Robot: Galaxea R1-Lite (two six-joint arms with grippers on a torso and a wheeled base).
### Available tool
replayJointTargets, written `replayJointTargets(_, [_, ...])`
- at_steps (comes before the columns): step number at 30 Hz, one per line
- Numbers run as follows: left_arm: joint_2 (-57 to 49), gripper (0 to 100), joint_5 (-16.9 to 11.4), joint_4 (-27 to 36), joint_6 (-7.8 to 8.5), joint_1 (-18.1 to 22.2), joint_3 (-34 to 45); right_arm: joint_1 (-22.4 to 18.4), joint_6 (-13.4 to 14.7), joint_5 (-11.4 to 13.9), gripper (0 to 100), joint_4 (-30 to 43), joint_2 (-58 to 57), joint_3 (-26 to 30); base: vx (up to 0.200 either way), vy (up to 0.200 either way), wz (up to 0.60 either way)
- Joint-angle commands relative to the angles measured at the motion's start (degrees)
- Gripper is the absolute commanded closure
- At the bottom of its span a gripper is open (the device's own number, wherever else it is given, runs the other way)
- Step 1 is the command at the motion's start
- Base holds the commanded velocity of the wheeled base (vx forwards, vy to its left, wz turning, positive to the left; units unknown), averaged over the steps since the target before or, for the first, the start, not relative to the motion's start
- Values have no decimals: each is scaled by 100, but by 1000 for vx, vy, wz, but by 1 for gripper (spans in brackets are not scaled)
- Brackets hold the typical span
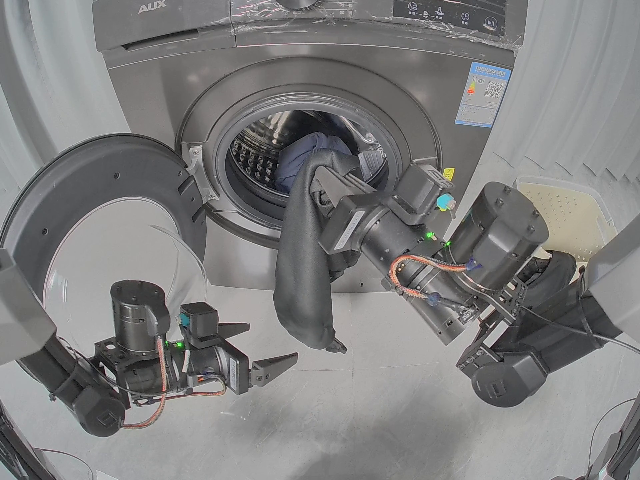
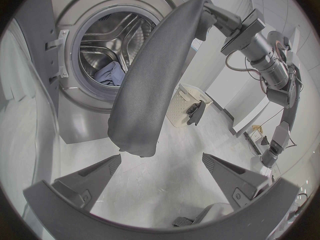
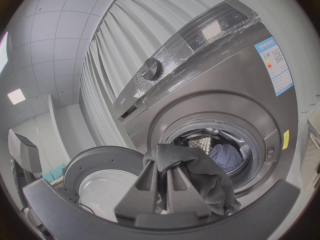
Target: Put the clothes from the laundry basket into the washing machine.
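1. Door [image 1: 87, 175] hangs wide open just above the left gripper [image 1: 272, 345], fingers spread, nothing between them.
2. Right gripper [image 1: 327, 171] pinches a dark cloth [image 1: 303, 268] at the washing machine [image 1: 400, 81] mouth; the cloth dangles below it, a blue garment [image 1: 300, 158] just beyond.
3. Laundry basket [image 1: 573, 215] sits behind that arm.

Pale pleated curtains [image 1: 587, 68], light grey floor [image 1: 373, 401], tiled ceiling [image 3: 50, 24], lit panel [image 3: 16, 96]

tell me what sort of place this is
Probably a laundry corner staged in a lab or office: a front-loading washer with its door open, a basket beside it, a curtain behind and a panelled ceiling. The right end effector holds a dark garment at the washer's opening.
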Motion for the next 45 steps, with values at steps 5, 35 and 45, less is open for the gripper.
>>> replayJointTargets(5, [1031,0,28,-481,-17,-172,-279,43,10,-12,100,-10,8,22,0,0,0])
replayJointTargets(35, [2684,0,476,-1105,-324,-242,-1641,87,19,-12,100,-19,8,66,0,0,0])
replayJointTargets(45, [2939,0,670,-1272,-324,-242,-1905,78,10,-12,100,-125,8,198,0,0,0])
